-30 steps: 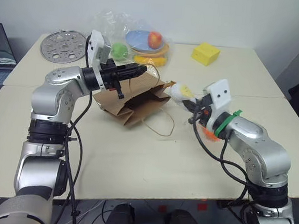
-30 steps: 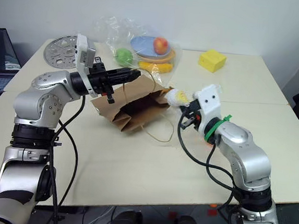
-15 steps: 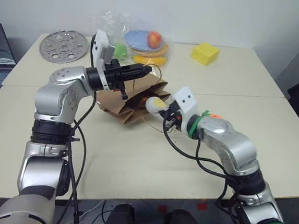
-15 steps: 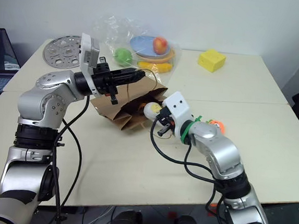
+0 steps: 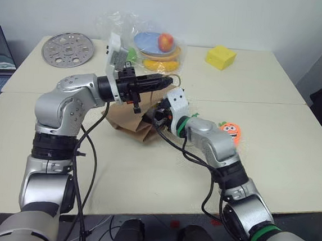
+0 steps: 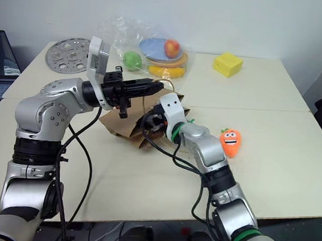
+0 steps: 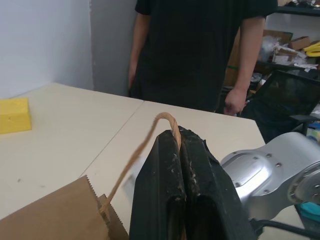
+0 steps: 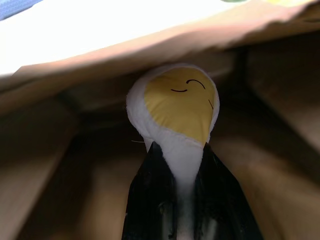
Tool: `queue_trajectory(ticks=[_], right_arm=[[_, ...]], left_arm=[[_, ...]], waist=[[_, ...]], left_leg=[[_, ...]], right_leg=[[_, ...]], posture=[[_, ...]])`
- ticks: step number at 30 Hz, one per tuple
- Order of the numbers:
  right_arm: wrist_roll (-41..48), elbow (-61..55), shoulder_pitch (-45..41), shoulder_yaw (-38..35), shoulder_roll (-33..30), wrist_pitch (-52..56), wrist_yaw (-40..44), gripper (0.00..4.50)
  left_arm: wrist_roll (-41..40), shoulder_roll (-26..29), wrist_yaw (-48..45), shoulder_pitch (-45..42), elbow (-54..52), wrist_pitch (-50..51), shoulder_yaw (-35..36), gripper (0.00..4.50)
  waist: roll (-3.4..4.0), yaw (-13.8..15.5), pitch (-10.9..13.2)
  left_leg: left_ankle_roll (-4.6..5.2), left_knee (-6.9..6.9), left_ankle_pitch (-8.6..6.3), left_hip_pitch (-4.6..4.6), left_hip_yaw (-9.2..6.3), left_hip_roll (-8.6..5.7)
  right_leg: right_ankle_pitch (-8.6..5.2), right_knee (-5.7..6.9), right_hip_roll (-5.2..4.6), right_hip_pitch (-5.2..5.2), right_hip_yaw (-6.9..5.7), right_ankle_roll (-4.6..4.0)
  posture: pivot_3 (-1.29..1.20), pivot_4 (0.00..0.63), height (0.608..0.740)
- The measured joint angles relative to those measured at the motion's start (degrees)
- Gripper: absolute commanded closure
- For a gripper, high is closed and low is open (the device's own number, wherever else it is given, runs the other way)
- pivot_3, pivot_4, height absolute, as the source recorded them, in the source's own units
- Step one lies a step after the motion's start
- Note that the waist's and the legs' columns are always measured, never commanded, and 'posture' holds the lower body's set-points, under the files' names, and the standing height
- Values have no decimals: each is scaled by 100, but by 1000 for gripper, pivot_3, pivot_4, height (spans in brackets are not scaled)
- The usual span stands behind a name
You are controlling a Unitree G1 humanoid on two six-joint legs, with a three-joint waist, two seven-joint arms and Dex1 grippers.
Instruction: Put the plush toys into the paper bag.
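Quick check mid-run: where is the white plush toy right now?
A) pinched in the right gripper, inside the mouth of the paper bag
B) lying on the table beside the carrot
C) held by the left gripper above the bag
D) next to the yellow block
A: the right gripper pinches the white plush toy, with the paper bag walls around it.

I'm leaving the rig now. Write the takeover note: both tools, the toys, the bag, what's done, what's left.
Left tool: shut on the paper bag's twine handle, holding the mouth up.
Right tool: shut on the white plush toy, inside the bag's mouth.
Carrot plush toy: on the table, right of the bag.
Done: nothing released in the bag yet.
Left: drop the white toy, then fetch and bag the carrot.
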Motion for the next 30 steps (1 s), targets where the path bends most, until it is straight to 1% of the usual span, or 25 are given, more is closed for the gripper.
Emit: queue_trajectory(ticks=[3,5,10,14,16,17,18,22,23,30], right_arm=[[-165,598,-2,-13,134,-389,-104,4490],[-309,863,170,63,167,-593,-99,4490],[-461,792,445,147,157,-994,5,4490],[-374,620,624,21,147,-1184,203,3171],[-289,283,745,25,55,-1266,446,2423],[-282,122,794,30,-5,-1289,539,2118],[-279,-24,822,29,-68,-1299,613,1700],[-233,-535,966,-57,-266,-1242,734,265],[-206,-680,1040,-78,-334,-1179,750,40],[25,-2013,1458,-386,-842,-605,815,40]], left_arm=[[-109,-3,44,-80,75,105,64,4500],[-90,13,45,-175,171,48,94,4500],[208,138,36,-255,613,-354,105,4500],[334,213,22,-255,766,-524,108,4500],[372,208,31,-263,796,-574,107,4500],[406,204,44,-271,830,-631,107,4500],[445,199,60,-288,889,-683,107,4500],[544,183,120,-294,958,-786,103,4500],[557,179,118,-295,960,-785,99,4500],[555,163,4,-293,961,-760,73,4500]], waist=[[0,-1,0],[0,7,0],[1,0,0],[0,0,0],[0,1,0],[0,2,0],[0,5,0],[0,8,0],[0,8,0],[0,15,0]], left_leg=[[0,0,0,-2,1,-1],[0,0,0,-3,2,-3],[-1,1,0,-3,5,-1],[-1,1,0,-7,5,0],[0,1,0,-14,5,0],[-1,1,0,-21,5,0],[-1,3,1,-32,5,0],[-3,4,2,-36,4,0],[-3,3,2,-38,4,0],[-3,7,2,-51,2,-1]], right_leg=[[0,-1,0,-3,1,0],[0,-1,-1,-3,1,0],[0,1,0,-6,3,0],[0,2,0,-8,2,0],[0,2,-1,-18,3,0],[0,3,0,-26,3,0],[0,6,0,-36,2,0],[0,5,-1,-40,2,0],[0,5,-1,-42,2,0],[0,6,-1,-53,0,0]], posture=[[0,150,740],[0,150,740],[0,150,740],[0,150,740],[0,150,740],[0,150,740],[0,150,740],[0,150,740],[0,150,740],[0,150,740]])
